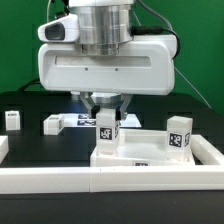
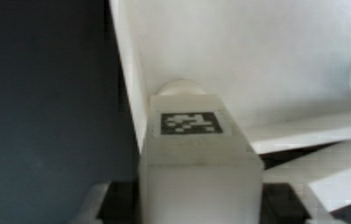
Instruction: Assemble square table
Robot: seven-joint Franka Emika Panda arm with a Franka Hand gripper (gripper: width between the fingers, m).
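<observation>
The white square slab point(image 1: 140, 150) lies near the front rail, with a tag on its near edge. My gripper point(image 1: 105, 110) is shut on a white tagged leg point(image 1: 105, 130) and holds it upright over the slab's corner toward the exterior view's left. In the wrist view the leg point(image 2: 193, 125) runs out from between my dark fingers point(image 2: 115, 200), its tip over the slab point(image 2: 243, 50) next to the slab's edge. A second leg point(image 1: 180, 133) stands on the slab toward the exterior view's right. Whether the held leg touches the slab is hidden.
Two loose tagged legs point(image 1: 12, 120) point(image 1: 52, 123) lie on the black table toward the exterior view's left. The long white rail point(image 1: 110, 182) borders the front. The marker board point(image 1: 82, 119) lies behind the gripper. A green wall stands at the back.
</observation>
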